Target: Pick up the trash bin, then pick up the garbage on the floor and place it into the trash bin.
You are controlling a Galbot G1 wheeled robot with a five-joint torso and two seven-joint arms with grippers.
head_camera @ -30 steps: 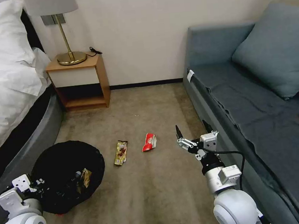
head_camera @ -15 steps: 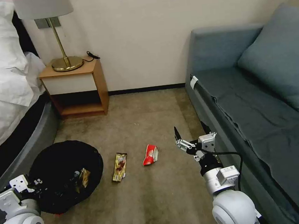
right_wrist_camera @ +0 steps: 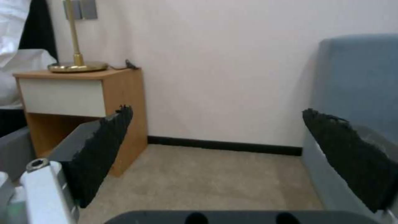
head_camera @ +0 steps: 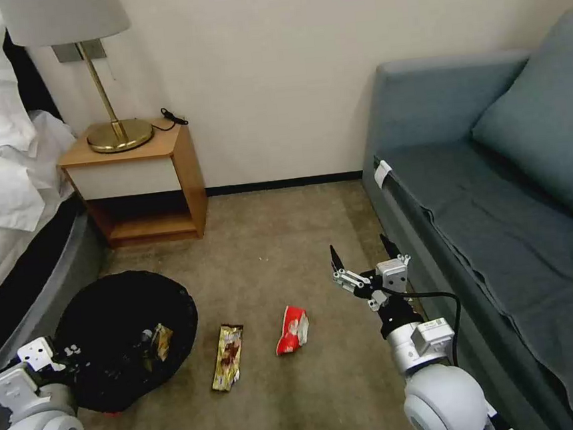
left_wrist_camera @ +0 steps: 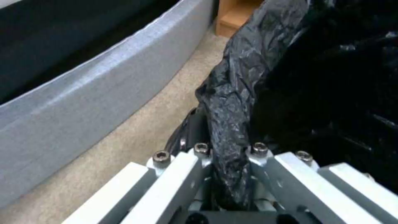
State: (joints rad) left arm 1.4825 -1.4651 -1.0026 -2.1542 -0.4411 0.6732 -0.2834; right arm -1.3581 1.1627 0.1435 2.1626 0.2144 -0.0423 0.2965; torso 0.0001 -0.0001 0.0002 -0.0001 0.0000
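**Bin in hand, two packets left on the carpet**

A carpeted floor point(head_camera: 283, 255) runs between bed and sofa. The left gripper point(left_wrist_camera: 226, 174) is clamped on the bagged rim of the trash bin point(head_camera: 126, 336), keeping it close for drop-offs (some litter already lies inside). Beside it lie the gold-brown packet point(head_camera: 227, 356), then the red-white packet point(head_camera: 292, 329). The right gripper point(head_camera: 360, 259) hovers spread wide, empty, near the sofa.

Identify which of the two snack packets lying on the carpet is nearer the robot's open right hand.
The crumpled red-and-white packet is nearer the right hand. The flat gold-brown packet lies farther off, beside the black-lined round trash bin.
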